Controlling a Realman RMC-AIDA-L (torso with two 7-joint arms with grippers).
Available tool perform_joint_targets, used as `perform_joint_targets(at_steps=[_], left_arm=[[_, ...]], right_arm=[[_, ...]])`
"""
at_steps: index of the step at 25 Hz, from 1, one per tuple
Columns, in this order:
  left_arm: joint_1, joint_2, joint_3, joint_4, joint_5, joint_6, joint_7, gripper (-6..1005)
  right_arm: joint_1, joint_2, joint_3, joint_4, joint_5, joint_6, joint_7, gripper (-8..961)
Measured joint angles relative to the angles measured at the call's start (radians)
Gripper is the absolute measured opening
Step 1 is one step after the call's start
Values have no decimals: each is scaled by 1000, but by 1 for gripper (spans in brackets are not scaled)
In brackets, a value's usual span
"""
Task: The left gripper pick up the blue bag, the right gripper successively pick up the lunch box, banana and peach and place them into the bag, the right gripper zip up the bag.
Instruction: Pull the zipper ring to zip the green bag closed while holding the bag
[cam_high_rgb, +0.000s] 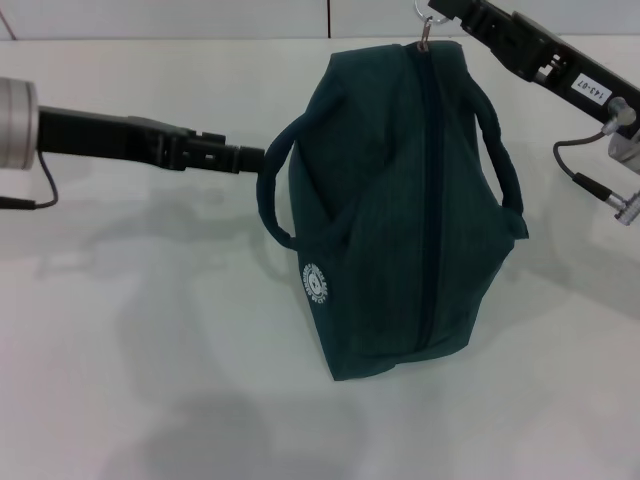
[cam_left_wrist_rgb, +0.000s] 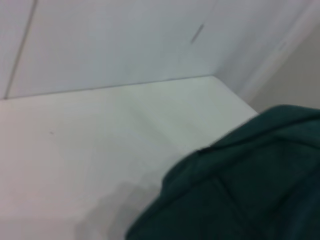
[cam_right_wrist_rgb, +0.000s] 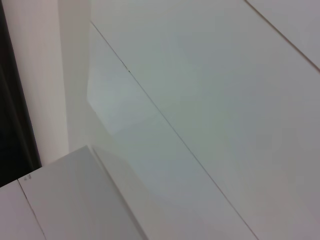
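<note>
- Teal fabric fills the middle of my head view: the blue bag (cam_high_rgb: 400, 210) sits on the white table (cam_high_rgb: 150, 400), its long zipper (cam_high_rgb: 428, 200) running near to far and looking closed along all I can see.
- My left gripper (cam_high_rgb: 262, 160) comes in from the left and is open at the bag's left handle loop (cam_high_rgb: 275, 190), not gripping it. The left wrist view shows bag cloth (cam_left_wrist_rgb: 240, 190), bare tabletop and the white wall behind.
- My right gripper (cam_high_rgb: 428, 10) is at the far end of the bag, at the top edge of the view, right by the metal zipper pull (cam_high_rgb: 425, 35). Its fingers are pinched on the pull.
- I see no lunch box, banana or peach outside the bag, so I judge them packed and the zip step about finished.
- To finish well, I would keep the open left gripper clear of the bag, and draw the pull straight along the zipper line, never sideways.
- Room: open table lies near and left of the bag. The far wall stands close behind the right gripper, so I would retreat up and to the right, minding the right handle (cam_high_rgb: 505, 160).
</note>
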Motion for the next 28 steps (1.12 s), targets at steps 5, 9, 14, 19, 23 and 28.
perform_joint_targets(at_steps=[5, 9, 14, 19, 23, 28], left_arm=[[-45, -3, 6, -65, 34, -73, 26, 887], [-97, -18, 10, -121, 69, -128, 57, 887], [-146, -33, 13, -140, 114, -145, 62, 887], [-131, -19, -54, -132, 109, -147, 62, 887], [-95, -14, -83, -100, 107, -129, 63, 887], [-86, -16, -73, -108, 118, -128, 79, 888]], right_arm=[[-1, 0, -1, 0, 0, 0, 0, 6], [-1, 0, -1, -1, 0, 0, 0, 6], [-4, 0, -1, 0, 0, 0, 0, 6], [-15, 0, 4, 0, 0, 0, 1, 6], [-17, 0, 6, 0, 0, 0, 2, 6], [-11, 0, 4, -1, 1, 0, 2, 6]])
